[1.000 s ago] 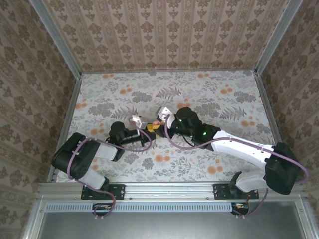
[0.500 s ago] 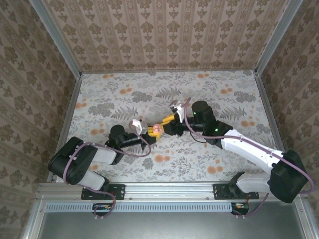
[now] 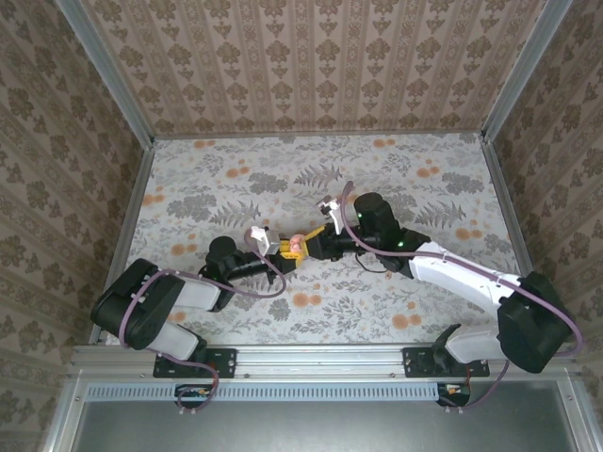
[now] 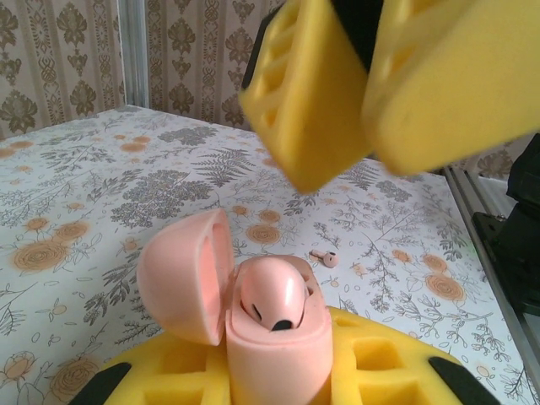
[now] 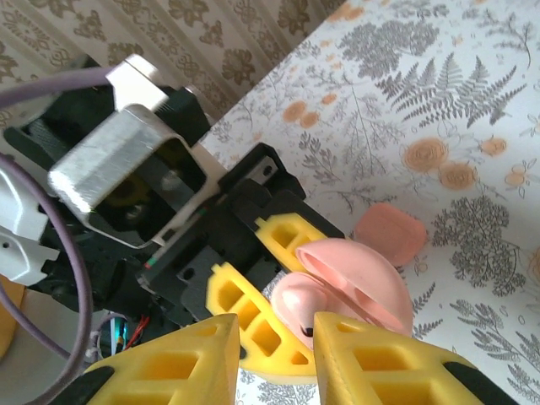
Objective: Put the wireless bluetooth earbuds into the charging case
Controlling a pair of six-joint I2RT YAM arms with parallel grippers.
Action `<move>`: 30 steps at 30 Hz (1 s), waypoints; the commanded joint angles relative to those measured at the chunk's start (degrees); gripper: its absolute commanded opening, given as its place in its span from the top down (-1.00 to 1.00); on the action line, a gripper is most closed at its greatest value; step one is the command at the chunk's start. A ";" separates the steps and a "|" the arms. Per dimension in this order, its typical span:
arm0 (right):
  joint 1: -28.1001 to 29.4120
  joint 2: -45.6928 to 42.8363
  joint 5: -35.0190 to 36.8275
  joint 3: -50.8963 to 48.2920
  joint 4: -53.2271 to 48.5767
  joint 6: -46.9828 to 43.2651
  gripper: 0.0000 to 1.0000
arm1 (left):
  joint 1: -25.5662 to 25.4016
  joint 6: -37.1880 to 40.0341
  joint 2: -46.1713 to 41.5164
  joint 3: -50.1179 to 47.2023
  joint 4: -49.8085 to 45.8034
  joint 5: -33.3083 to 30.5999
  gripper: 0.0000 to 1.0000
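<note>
While the left gripper (image 3: pixel 285 248) was held above the flowered table (image 3: pixel 424 282), clamped on the small pink case (image 3: pixel 296 244), the right gripper (image 3: pixel 312 242) faced it nose to nose in the view from above.

From the left wrist, the case stood upright between yellow foam pads (image 4: pixel 405 346). Its domed lid (image 4: pixel 184 278) was swung open to the left. One earbud (image 4: pixel 274 302) sat in the case, a smooth, glossy bulb with a dark spot. A second earbud (image 4: pixel 323 258), a tiny stemmed nub, lay on the table beyond the case and apart from it. The right gripper's ribbed yellow fingers hung above, spread, with nothing between them.

From the right wrist, those fingers were parted over the open case, and a flat pink pad (image 5: pixel 390 234) lay on the table just beside it.

I judged the first earbud to be in and the second to be the step in hand. The right gripper would need to travel to the loose earbud and close on a slick, very small shape without flicking it away. It would then have to lower the earbud stem-first into the free socket, which I could not make out clearly, while the left gripper held the case steady.
</note>
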 commanded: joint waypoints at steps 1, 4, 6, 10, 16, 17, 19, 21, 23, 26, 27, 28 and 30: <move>0.06 1.22 -0.85 1.53 -1.38 1.80 0.41 | -0.25 0.43 -1.23 -0.44 1.10 -0.07 0.69; 0.06 2.25 -1.28 1.75 -0.65 2.62 0.41 | -0.25 0.38 -1.40 -0.46 1.01 -0.36 0.69; 0.09 2.68 -1.69 1.90 0.04 3.10 0.41 | -0.25 0.30 -1.34 -0.44 1.01 -0.32 0.69; 0.10 4.85 -2.14 2.82 0.22 3.15 0.41 | -0.25 0.18 -1.45 -0.37 1.01 -0.32 0.69; 0.14 6.38 -3.51 3.86 0.64 3.11 0.46 | -0.25 0.17 -1.78 -0.46 0.66 -0.58 0.68; 0.14 6.62 -3.82 3.99 0.60 3.15 0.48 | -0.25 0.19 -1.85 -0.46 0.66 -0.62 0.68; 0.14 6.87 -4.18 4.15 0.28 2.92 0.52 | -0.25 0.17 -1.83 -0.51 0.65 -0.68 0.68; 0.14 6.91 -4.44 4.15 -0.19 2.65 0.54 | -0.21 0.16 -1.79 -0.49 0.57 -0.68 0.68; 0.14 6.73 -4.55 4.13 -0.91 2.27 0.55 | -0.18 0.18 -1.83 -0.49 0.33 -0.78 0.68; 0.12 6.31 -4.30 4.21 -2.50 1.78 0.55 | -0.16 0.57 -1.97 -0.43 -0.12 -1.05 0.68; 0.08 6.19 -4.27 4.34 -3.07 1.59 0.55 | -0.14 0.75 -1.96 -0.44 -0.21 -1.15 0.68; 0.06 5.82 -4.27 4.44 -3.68 1.41 0.55 | -0.16 0.87 -2.09 -0.44 -0.40 -1.32 0.68; -0.14 4.94 -4.02 4.63 -5.04 1.18 0.52 | -0.16 1.39 -2.15 -0.52 -0.88 -1.66 0.68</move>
